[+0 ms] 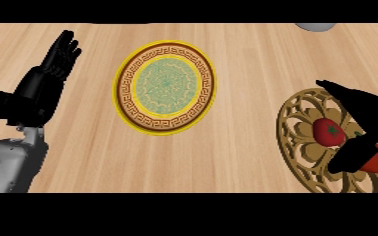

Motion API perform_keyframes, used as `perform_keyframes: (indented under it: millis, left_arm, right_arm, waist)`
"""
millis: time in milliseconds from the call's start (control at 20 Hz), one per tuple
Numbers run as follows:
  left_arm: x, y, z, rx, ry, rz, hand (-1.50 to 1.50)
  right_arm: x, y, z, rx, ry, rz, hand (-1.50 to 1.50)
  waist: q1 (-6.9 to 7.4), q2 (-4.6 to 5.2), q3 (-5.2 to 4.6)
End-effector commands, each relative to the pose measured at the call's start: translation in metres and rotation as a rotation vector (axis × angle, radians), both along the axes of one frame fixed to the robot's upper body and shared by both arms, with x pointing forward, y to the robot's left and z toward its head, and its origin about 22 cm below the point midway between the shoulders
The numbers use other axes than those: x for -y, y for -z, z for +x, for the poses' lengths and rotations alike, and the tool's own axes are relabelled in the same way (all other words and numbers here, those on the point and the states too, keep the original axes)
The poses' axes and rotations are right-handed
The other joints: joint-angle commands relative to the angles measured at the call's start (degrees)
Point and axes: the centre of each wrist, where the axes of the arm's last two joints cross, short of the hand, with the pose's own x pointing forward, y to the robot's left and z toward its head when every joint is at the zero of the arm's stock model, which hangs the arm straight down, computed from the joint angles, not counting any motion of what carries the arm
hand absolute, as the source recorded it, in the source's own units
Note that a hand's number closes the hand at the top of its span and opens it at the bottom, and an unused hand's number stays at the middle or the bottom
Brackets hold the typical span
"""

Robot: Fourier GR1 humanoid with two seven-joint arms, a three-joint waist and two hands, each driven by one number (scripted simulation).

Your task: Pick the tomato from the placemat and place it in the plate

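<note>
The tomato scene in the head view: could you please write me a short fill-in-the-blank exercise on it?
1. The tomato lies on the gold ____.
2. The plate with the yellow rim holds ____.
3. The hand whose fingers reach around the tomato is the robot's ____ hand.
4. The left hand rests open at the view's ____ edge.

Missing words: placemat; nothing; right; left

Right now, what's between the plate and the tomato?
In the head view, bare wooden counter, then the gold openwork placemat under the tomato. Nothing else sits between it and the plate.
</note>
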Motion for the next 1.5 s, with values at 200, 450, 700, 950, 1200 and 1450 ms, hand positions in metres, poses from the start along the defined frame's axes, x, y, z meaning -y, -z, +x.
perform_keyframes:
  millis: [200,450,700,950,1200,1450]
  left_arm:
    - [0.000,0.012,0.011,-0.009,0.003,-0.006,0.00]
    - [-0.003,0.007,-0.023,-0.009,0.002,-0.020,0.00]
    - [-0.007,-0.002,0.001,0.000,0.008,-0.010,0.00]
    - [-0.005,-0.023,-0.013,-0.003,0.013,-0.003,0.00]
    - [-0.010,0.006,-0.009,0.001,0.010,-0.010,0.00]
    - [0.003,-0.014,0.003,0.006,0.013,0.004,0.00]
  right_arm:
    - [-0.002,0.025,0.011,-0.085,0.066,-0.110,-1.50]
    - [0.024,0.061,0.003,-0.122,0.090,-0.113,-1.50]
    - [0.035,0.071,0.015,-0.156,0.079,-0.091,-1.50]
    - [0.040,0.095,0.011,-0.173,0.088,-0.097,-1.50]
    - [0.045,0.103,0.020,-0.224,0.086,-0.147,-1.50]
    - [0.026,0.128,0.020,0.022,0.021,-0.124,1.50]
  waist:
    - [-0.25,0.08,0.02]
    - [0.14,-0.07,0.06]
    - [-0.20,0.00,0.04]
    - [-0.02,-0.08,0.06]
    - [-0.02,-0.03,0.04]
    - [0.23,0.06,0.13]
